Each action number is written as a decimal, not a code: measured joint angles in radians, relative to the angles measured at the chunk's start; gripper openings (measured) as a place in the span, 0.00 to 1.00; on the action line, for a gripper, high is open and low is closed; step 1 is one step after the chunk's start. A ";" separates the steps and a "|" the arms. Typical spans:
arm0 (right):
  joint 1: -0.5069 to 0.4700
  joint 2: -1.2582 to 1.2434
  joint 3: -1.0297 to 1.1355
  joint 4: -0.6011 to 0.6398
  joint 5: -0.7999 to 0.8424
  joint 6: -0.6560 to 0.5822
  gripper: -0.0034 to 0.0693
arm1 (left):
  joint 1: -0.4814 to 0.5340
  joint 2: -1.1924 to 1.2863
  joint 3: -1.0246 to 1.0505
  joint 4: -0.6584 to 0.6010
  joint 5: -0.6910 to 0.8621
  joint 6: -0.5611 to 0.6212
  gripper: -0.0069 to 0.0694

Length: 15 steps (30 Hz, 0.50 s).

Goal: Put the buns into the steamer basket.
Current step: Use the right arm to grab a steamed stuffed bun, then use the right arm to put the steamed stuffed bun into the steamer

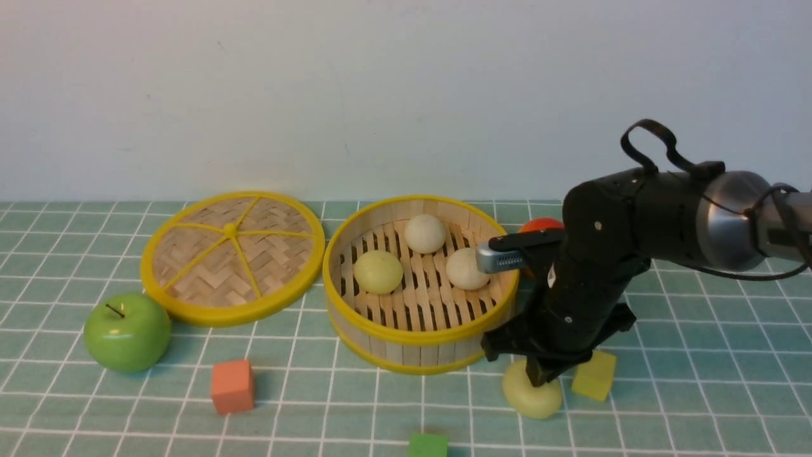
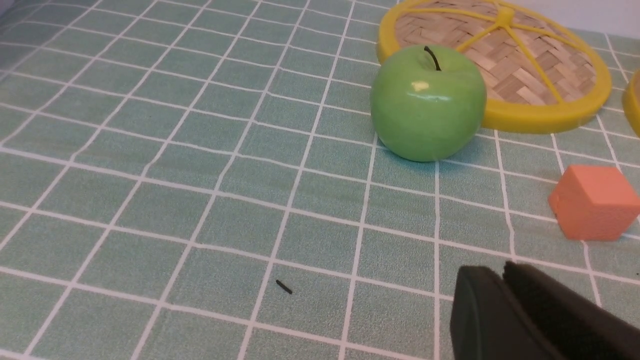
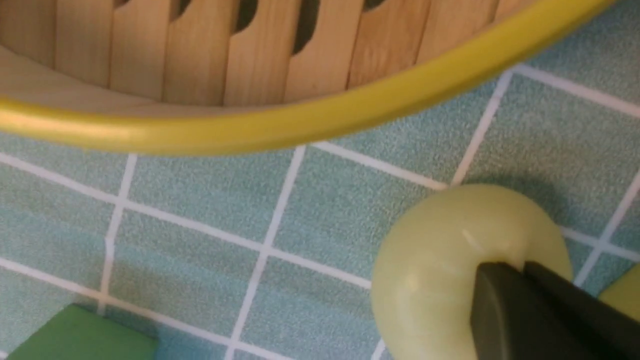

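Pale-green bun (image 1: 531,398) under clenched right tool (image 1: 544,379), near basket rim (image 1: 406,335).

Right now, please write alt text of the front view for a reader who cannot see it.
The right tool presses shut onto a pale yellow-green bun on the tiled table, beside the steamer basket holding three buns. Left: its flat lid, a green apple.

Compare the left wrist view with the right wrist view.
Only the left wrist view: green apple, woven lid, orange cube, left fingers pressed together, holding nothing. Only the right wrist view: pale yellow-green bun pinched by right fingers, green cube. Both: the steamer basket's rim, the tiled tablecloth.
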 joint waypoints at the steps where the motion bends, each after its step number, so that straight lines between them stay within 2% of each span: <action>1: 0.000 -0.006 0.000 0.003 0.007 0.000 0.05 | 0.000 0.000 0.000 0.000 0.000 0.000 0.18; 8: 0.000 -0.132 -0.024 0.019 0.092 0.000 0.05 | 0.000 0.000 0.000 0.000 0.000 0.000 0.18; 15: 0.000 -0.179 -0.192 0.066 0.119 -0.018 0.05 | 0.000 0.000 0.000 0.000 0.000 0.000 0.18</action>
